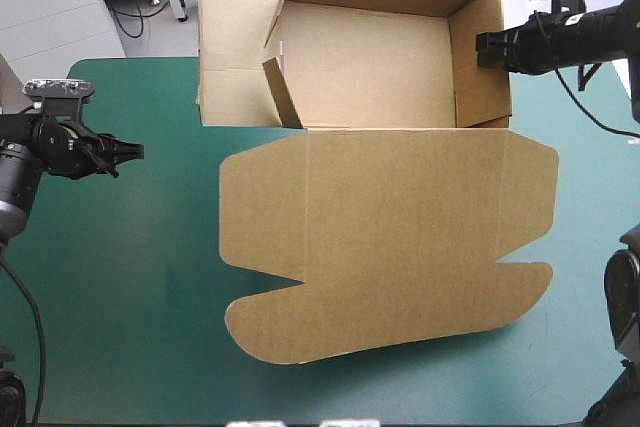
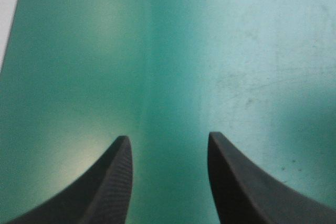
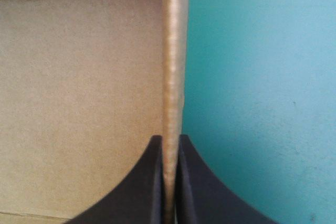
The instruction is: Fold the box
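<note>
The brown box (image 1: 380, 197) lies across the middle and far side of the teal-green worktop (image 1: 120, 297). Its far wall and right wall (image 1: 482, 57) are raised, and the right wall is pinched between the right jaws, which are all but shut. The left wall (image 1: 235, 57) is judged not yet tucked. The lid (image 1: 390, 247) is spread flat on the near side. The left jaws are held part open over bare cover, well apart from the box.

A teal-green cover (image 1: 130, 287) is lying smooth over the tabletop (image 1: 100, 82), reaching right round its rounded far left corner. Seen close, it is showing faint pale scuffs and a few dark specks, and soft light is glancing off it.
</note>
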{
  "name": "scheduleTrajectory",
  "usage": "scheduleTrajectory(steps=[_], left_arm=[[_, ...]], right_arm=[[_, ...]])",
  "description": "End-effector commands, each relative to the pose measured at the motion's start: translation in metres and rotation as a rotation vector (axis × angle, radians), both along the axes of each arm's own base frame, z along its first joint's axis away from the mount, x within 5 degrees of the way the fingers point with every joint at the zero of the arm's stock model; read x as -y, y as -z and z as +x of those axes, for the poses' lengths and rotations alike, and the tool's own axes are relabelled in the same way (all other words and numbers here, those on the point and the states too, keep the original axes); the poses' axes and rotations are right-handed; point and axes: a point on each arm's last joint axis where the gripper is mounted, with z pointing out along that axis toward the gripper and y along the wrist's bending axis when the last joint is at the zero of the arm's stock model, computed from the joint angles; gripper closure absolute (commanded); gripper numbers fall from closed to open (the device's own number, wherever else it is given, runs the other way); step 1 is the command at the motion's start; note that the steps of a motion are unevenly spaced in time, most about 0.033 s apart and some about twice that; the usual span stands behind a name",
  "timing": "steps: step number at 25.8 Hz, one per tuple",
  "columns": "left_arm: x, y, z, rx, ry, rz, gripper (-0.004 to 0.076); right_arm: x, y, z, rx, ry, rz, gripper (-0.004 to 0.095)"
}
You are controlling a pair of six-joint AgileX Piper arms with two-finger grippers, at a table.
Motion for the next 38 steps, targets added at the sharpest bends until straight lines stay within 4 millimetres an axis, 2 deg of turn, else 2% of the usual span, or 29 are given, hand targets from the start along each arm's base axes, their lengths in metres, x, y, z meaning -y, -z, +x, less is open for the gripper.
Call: scheduleTrajectory(steps=[1,9,15,25,32,38], left_arm=[[0.01,-0.014,0.005,0.111,0.054,-0.09,0.04],[0.039,0.002,0.029,0.122,0.209,-0.411,0.04],[0.061,0.001,0.043,0.181,0.328,-0.693,0.04],[0.082,-0.022,0.044,0.283,0.505,-1.111,0.04],[0.086,-0.04,0.038,0.366,0.612,-1.231,0.04],[0.091,-0.059,0.032,0.37,0.701,-1.243,0.0301]], right_arm=[[-0.009,-0.035,-0.023,0.106,-0.049,0.085,0.0926],[-0.012,-0.036,-0.023,0.113,-0.077,0.118,0.0925],[-0.014,-0.03,-0.019,0.095,-0.08,0.109,0.0925],[-0.013,-0.021,-0.012,0.085,-0.05,0.046,0.0925],[-0.011,-0.008,0.002,0.058,-0.035,0.046,0.0925],[-0.009,0.001,0.01,0.042,-0.018,0.038,0.0925]])
